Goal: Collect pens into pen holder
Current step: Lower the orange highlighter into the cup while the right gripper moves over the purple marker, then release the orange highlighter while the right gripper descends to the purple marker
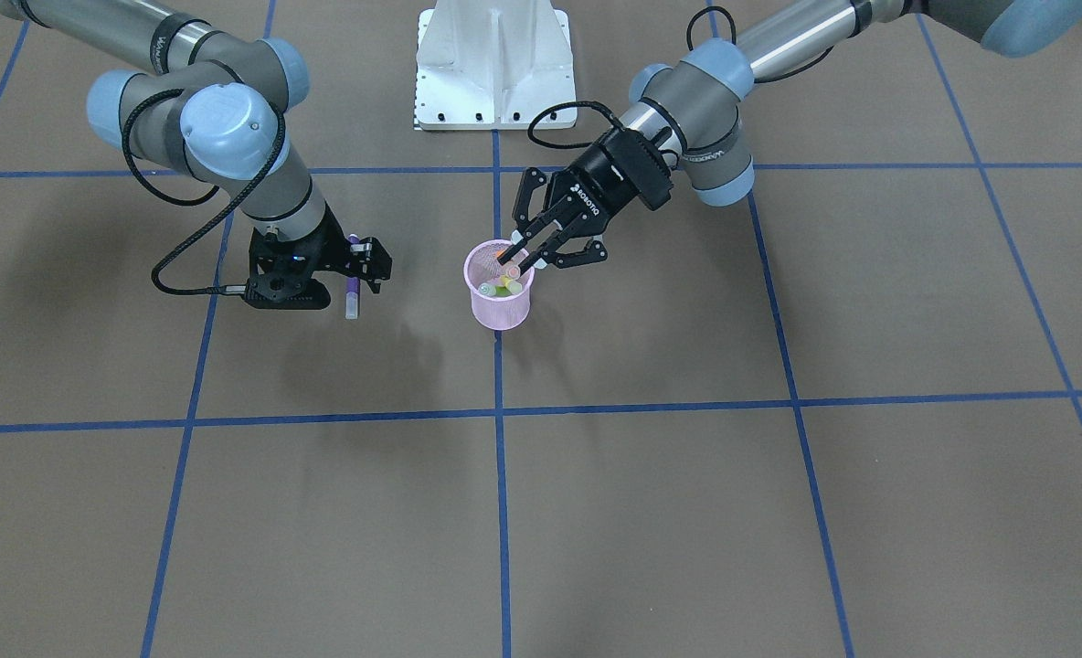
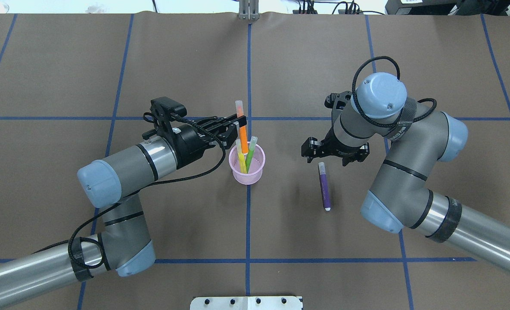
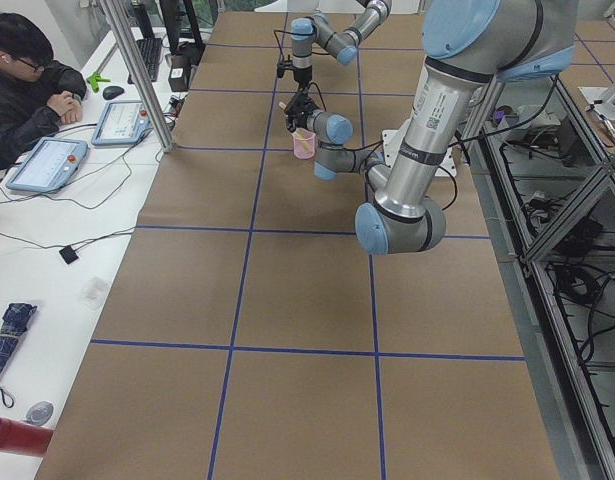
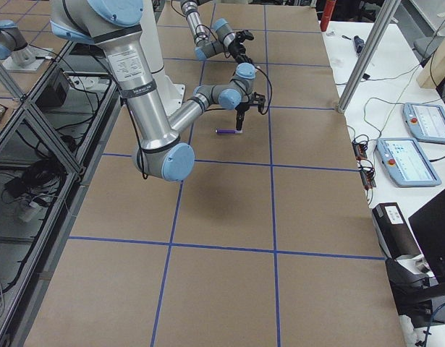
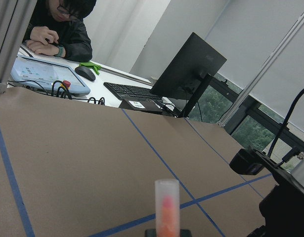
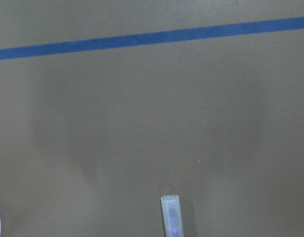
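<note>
The pink mesh pen holder (image 2: 248, 174) stands upright at the table's middle. A green pen (image 2: 250, 153) and a yellow-green pen (image 2: 241, 158) lean inside it. My left gripper (image 2: 237, 125) is shut on the orange pen (image 2: 243, 140), which is tilted with its lower end inside the holder's mouth and its pale cap up. The cap also shows in the left wrist view (image 5: 166, 207). The purple pen (image 2: 324, 187) lies flat on the table to the holder's right. My right gripper (image 2: 334, 153) hangs open just above its cap end, apart from it.
The white robot base (image 1: 493, 64) stands at the table's near edge, behind the holder. Blue tape lines (image 2: 248, 224) cross the brown table. An operator (image 3: 22, 90) sits at a desk beyond the table's far side, next to tablets and a monitor.
</note>
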{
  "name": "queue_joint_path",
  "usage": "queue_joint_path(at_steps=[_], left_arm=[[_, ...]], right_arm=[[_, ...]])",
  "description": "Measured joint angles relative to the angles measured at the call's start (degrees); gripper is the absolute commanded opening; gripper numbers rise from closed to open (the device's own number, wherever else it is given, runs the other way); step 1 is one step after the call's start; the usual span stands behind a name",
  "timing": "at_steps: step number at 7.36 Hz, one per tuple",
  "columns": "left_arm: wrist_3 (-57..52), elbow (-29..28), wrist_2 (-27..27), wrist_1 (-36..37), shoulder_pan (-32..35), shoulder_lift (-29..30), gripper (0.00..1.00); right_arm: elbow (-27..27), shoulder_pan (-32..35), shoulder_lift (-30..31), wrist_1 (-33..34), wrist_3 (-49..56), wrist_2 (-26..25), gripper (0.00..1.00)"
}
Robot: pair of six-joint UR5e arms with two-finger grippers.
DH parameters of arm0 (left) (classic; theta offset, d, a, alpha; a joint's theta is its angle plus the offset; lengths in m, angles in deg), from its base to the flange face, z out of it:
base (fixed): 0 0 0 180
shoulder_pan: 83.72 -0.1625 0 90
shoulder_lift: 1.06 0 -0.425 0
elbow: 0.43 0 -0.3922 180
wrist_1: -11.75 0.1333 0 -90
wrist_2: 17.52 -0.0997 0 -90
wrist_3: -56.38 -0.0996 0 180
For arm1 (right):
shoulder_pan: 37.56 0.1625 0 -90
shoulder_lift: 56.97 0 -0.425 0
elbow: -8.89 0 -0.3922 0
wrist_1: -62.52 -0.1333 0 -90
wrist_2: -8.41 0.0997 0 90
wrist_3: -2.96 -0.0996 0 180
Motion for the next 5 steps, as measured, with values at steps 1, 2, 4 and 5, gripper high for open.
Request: queue_joint_path(at_steps=[1,2,4,5], left_arm=[[0.0,-0.9,-0.7,-0.8,-0.1,0.1,0.00],[0.0,-1.5,-1.3,-1.4,-0.4,0.3,0.00],[0.0,-2.0,-2.0,-1.7,-0.9,0.5,0.00],[0.1,-2.1,-2.1,-1.7,-1.0,0.5,0.00]], right_arm=[[0.1,-0.3,0.0,0.0,0.0,-0.1,0.99],[0.4,-0.6,0.0,0.0,0.1,-0.1,0.99],[1.4,-0.7,0.0,0.0,0.3,-0.1,0.98],[2.1,-0.8,0.0,0.0,0.5,-0.1,0.95]])
